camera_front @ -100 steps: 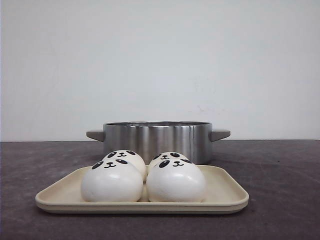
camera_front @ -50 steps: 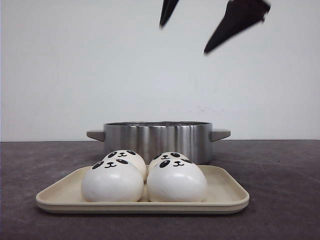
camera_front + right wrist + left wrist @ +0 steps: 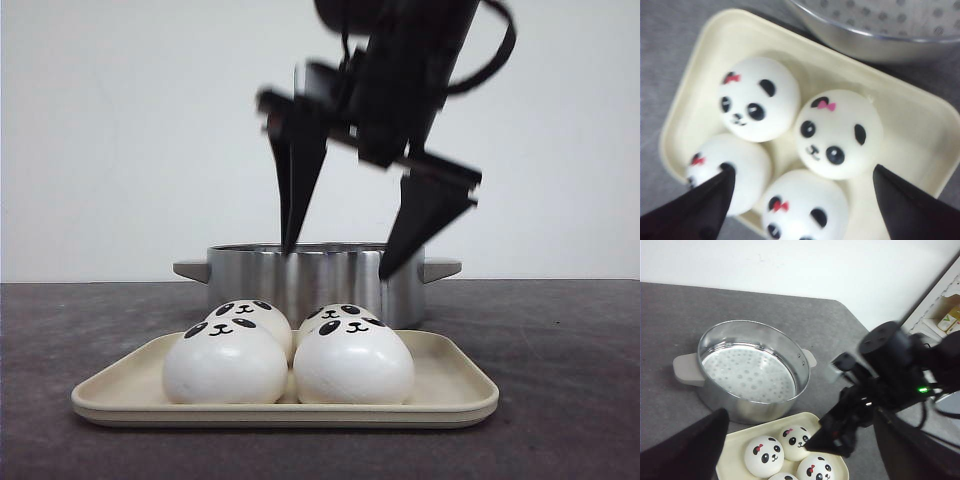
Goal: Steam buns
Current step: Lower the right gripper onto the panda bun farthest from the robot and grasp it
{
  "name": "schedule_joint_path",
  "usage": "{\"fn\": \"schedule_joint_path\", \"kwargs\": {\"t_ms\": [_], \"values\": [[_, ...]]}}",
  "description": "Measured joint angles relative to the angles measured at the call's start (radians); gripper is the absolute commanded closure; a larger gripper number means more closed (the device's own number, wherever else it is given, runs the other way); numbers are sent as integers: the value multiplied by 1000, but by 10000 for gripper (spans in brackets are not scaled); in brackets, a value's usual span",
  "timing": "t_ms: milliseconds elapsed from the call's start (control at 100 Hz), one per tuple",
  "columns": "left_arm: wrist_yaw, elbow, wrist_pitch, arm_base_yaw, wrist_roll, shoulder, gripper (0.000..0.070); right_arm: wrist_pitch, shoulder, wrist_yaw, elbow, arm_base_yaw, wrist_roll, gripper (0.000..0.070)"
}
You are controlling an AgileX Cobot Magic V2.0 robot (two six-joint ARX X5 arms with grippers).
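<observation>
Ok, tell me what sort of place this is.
Probably a lab bench staged as a kitchen, not a real one: a bare grey table against a blank white wall, with only a steel steamer pot and a cream tray of panda buns.

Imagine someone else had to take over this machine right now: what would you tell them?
Right claw: open, empty, hanging above the tray, descending toward the buns.
Left claw: open, empty, up high looking down on the scene.
All four panda buns sit packed together on the cream tray, in front of the steel steamer pot.
Pot is uncovered and empty; its perforated plate is bare.
Done: nothing yet. Left: move all four buns into the pot.
</observation>
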Motion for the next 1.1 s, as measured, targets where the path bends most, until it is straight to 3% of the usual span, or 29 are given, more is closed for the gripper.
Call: {"fn": "schedule_joint_path", "kwargs": {"t_ms": [220, 530, 710, 800, 1100], "values": [[0, 0, 0, -10, 0, 0, 143, 16, 56, 94, 0, 0, 6, 213], [0, 0, 1, -10, 1, 0, 143, 89, 119, 96, 0, 0, 47, 228], [0, 0, 1, -10, 4, 0, 143, 83, 134, 101, 0, 0, 55, 490], [0, 0, 1, -10, 7, 0, 143, 79, 134, 119, 0, 0, 55, 700], [0, 0, 1, -10, 8, 0, 143, 55, 113, 126, 0, 2, 37, 700]]}}
